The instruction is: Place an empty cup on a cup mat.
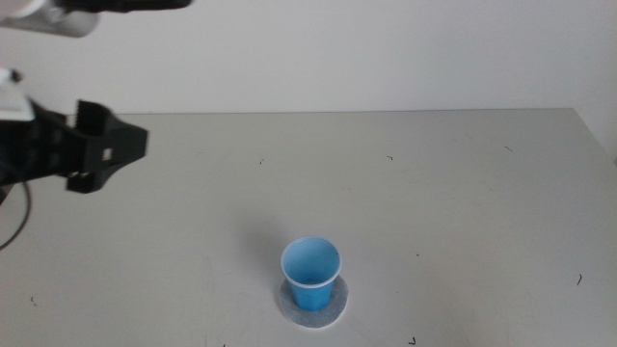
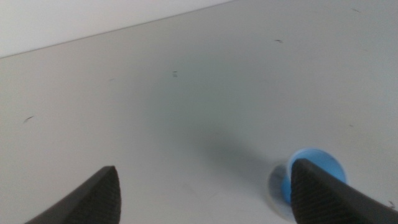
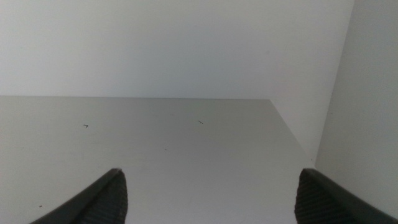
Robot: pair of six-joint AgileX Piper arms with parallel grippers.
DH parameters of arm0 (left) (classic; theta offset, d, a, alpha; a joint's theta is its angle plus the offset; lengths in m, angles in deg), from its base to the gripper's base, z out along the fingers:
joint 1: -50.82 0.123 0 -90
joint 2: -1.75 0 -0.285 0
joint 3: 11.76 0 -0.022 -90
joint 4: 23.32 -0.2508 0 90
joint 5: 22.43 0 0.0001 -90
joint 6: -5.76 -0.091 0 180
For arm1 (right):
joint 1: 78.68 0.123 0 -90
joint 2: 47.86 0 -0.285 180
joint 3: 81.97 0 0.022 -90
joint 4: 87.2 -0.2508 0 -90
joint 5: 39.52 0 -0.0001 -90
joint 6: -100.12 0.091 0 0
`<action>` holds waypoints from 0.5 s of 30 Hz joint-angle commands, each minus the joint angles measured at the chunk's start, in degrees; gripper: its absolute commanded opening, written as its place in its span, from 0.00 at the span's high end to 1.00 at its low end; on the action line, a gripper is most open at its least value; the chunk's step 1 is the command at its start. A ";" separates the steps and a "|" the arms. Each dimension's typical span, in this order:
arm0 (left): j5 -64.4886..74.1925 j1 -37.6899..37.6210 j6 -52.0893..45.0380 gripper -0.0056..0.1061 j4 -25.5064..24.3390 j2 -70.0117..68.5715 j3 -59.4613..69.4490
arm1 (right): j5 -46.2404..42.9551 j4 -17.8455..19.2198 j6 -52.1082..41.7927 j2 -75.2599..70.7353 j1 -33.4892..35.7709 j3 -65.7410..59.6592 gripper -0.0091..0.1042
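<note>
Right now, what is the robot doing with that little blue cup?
Nothing is holding the cup at this moment. It stands upright and empty on the round grey cup mat, near the front of the table. The left gripper hangs in the air at the left side, well away from the cup, with its fingers open and empty. The right gripper is out of the middle view; it is open too, looking at bare table and wall.
</note>
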 commanded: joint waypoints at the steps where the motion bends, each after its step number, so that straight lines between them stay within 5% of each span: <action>1: -5.45 5.36 0.54 0.01 1.13 -5.39 3.25 | -4.48 0.52 -0.49 -1.10 0.11 0.66 0.09; 8: -19.35 19.34 0.24 0.01 0.64 -18.46 20.20 | -4.48 0.52 -0.49 -1.10 0.11 0.66 0.09; 15: -30.63 23.64 -3.40 0.01 0.54 -32.55 37.22 | -4.48 0.52 -0.49 -1.10 0.11 0.66 0.09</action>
